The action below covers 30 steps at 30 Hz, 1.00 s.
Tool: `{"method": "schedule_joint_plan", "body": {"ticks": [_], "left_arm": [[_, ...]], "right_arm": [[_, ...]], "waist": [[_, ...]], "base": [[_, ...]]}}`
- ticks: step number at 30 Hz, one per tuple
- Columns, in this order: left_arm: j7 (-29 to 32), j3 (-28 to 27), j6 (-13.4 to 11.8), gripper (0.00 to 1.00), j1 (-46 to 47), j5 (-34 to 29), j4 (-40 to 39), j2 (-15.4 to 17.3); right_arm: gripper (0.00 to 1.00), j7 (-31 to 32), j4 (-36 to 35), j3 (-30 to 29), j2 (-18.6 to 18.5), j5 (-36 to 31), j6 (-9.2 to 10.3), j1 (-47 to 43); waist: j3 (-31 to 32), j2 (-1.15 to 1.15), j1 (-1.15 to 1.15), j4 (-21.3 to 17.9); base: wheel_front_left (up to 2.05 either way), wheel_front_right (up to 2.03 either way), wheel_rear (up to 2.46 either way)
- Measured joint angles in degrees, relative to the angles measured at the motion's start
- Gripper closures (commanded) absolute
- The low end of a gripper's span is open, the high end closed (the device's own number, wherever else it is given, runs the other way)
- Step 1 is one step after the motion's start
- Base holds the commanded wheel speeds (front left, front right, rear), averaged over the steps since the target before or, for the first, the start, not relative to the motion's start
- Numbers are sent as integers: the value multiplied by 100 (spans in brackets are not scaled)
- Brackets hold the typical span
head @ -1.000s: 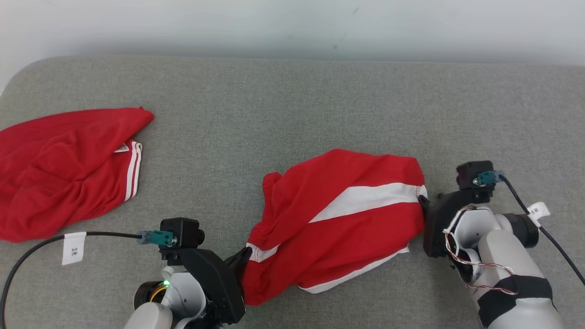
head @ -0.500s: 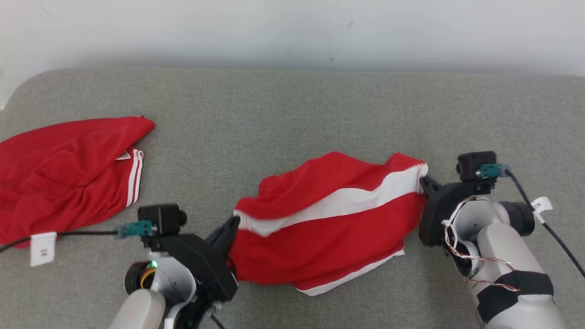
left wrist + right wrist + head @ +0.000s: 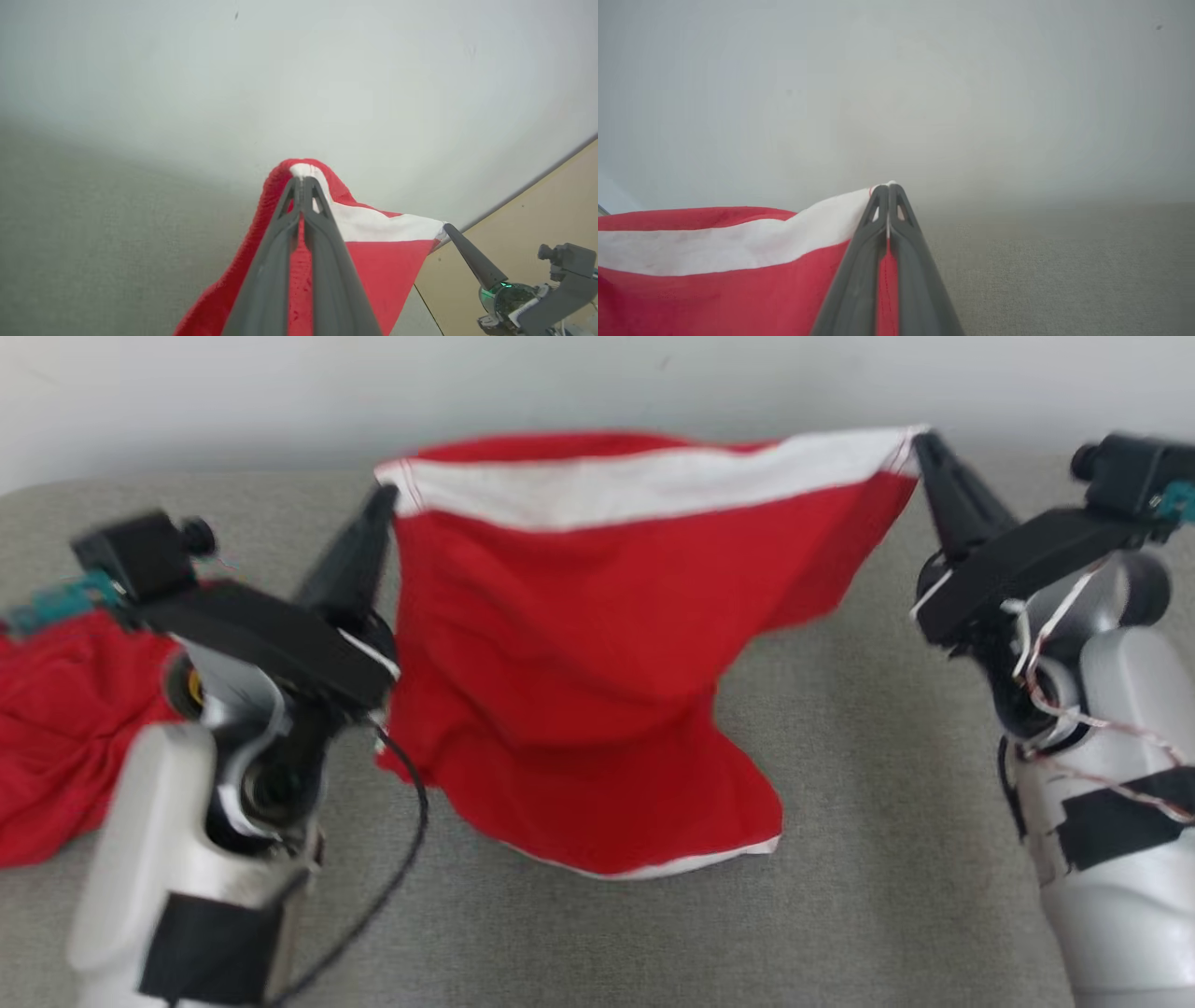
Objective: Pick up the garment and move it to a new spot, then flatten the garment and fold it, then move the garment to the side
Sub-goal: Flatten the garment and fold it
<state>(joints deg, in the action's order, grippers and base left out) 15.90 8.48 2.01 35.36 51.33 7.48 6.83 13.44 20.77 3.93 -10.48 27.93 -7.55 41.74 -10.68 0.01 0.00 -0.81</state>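
Red cloth lies bunched at the far left of the grey table (image 3: 887, 784). It is a second garment (image 3: 56, 747), well apart from the one you are working on and partly hidden behind your left arm. Next comes your left claw (image 3: 381, 504), fingers pressed together on the top left corner of the garment (image 3: 579, 653), just where the white band (image 3: 653, 481) ends. The left wrist view shows cloth wrapped over the fingertips, so that pinch looks deep enough to trust. Between your arms the garment hangs in the air like a curtain in front of the pale wall (image 3: 560, 383), with the band stretched along the top and only slightly slack. Holding it by two corners of the same edge, spread wide, lets its own weight pull the creases down. Even so, the lower part gathers narrower than the top, so it is not flat yet. The bottom hem hangs low, and you cannot tell from here whether it brushes the table. At the right, your right claw (image 3: 924, 441) is also closed tight, pinching the other end of the band. The right wrist view shows only the very tip of that corner caught, so I judge this the weaker hold. You look to be in the carrying step. When you set it down, let the hem land first, then draw both corners away to spread it.
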Motion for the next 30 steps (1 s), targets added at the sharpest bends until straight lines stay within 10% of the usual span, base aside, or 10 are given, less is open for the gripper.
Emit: {"method": "schedule_joint_plan", "body": {"ticks": [7, 17, 30], "left_arm": [[-135, -576, -102, 100, 1055, 211, 399, 232], [-1606, -904, 174, 100, 2888, -90, 1371, 154], [-3069, -621, 538, 100, 3167, -155, 873, 108]], "right_arm": [[100, -182, 749, -100, 102, -676, 0, 1145], [100, -1982, 2250, -879, 456, -2249, -5, 3286], [100, -2860, 1390, -1562, 573, -3412, 9, 3783]], "waist": [[-404, 0, 0, -329], [-1230, 1, 2, -640], [-1670, -1, 0, -663]], "base": [[0, 0, 0], [0, 0, 0], [0, 0, 0]]}}
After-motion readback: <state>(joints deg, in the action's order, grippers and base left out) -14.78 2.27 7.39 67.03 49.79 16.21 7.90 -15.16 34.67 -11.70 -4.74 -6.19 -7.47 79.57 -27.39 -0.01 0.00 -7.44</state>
